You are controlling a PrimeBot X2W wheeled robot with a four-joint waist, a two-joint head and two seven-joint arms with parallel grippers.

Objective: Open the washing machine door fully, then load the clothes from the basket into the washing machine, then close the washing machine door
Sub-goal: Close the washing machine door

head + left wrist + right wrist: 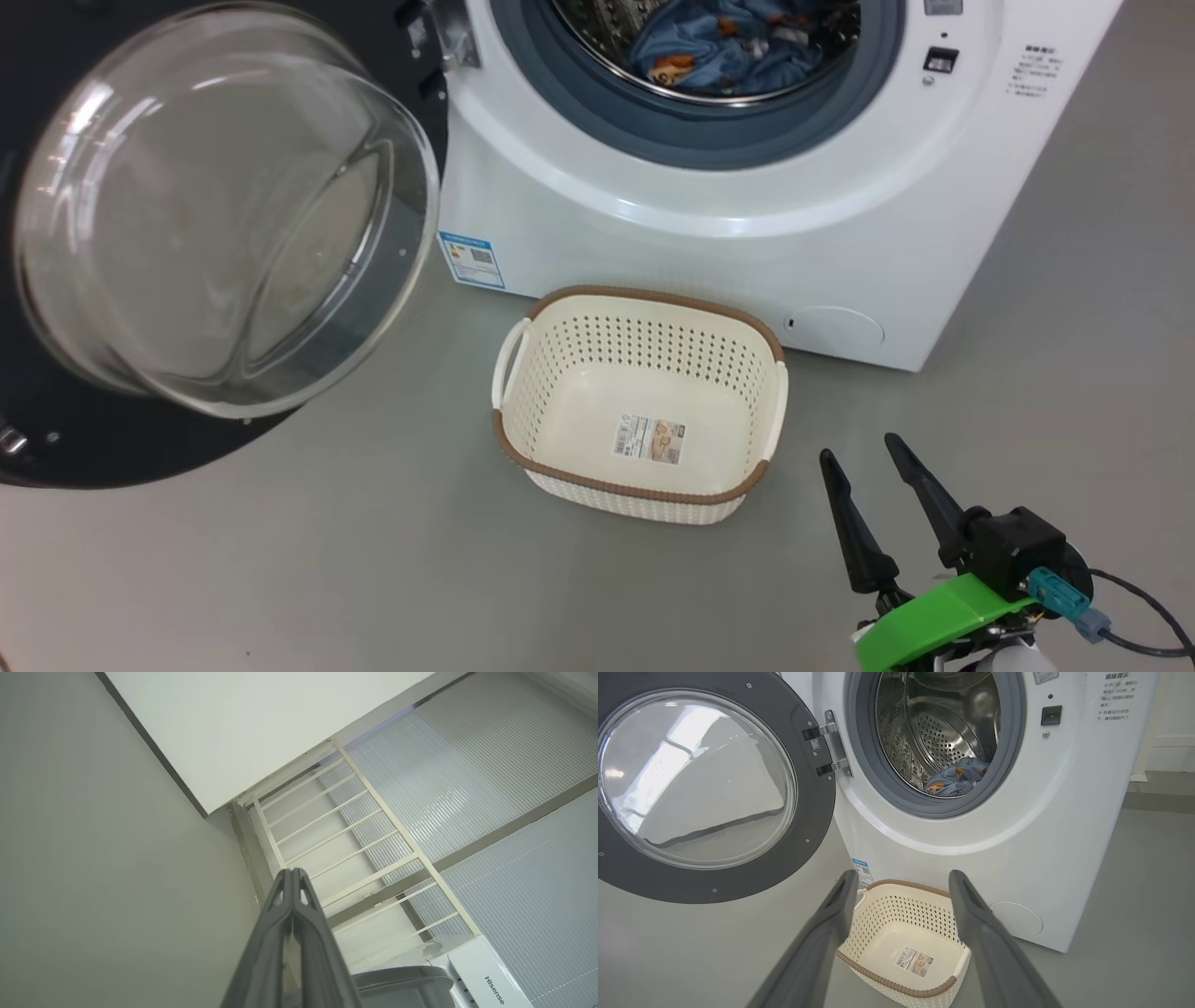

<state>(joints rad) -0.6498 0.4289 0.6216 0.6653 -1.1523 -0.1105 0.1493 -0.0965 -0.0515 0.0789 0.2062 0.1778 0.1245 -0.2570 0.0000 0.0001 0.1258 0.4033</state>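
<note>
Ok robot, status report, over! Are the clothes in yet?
Left gripper shut, right gripper open, neither holding anything. Clothes inside washing machine, basket empty. Door wide open, nothing seen in its way.

Count, head view: one washing machine [653, 252], upper right; one door [93, 457], upper left; one basket [653, 297], centre; one clothes bundle [719, 47], top edge; one sticker [649, 439]; one blue label [471, 259].

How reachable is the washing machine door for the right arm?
Probably yes: the right end effector is open and empty, and only the low basket lies between it and the door; a long reach, though.
</note>
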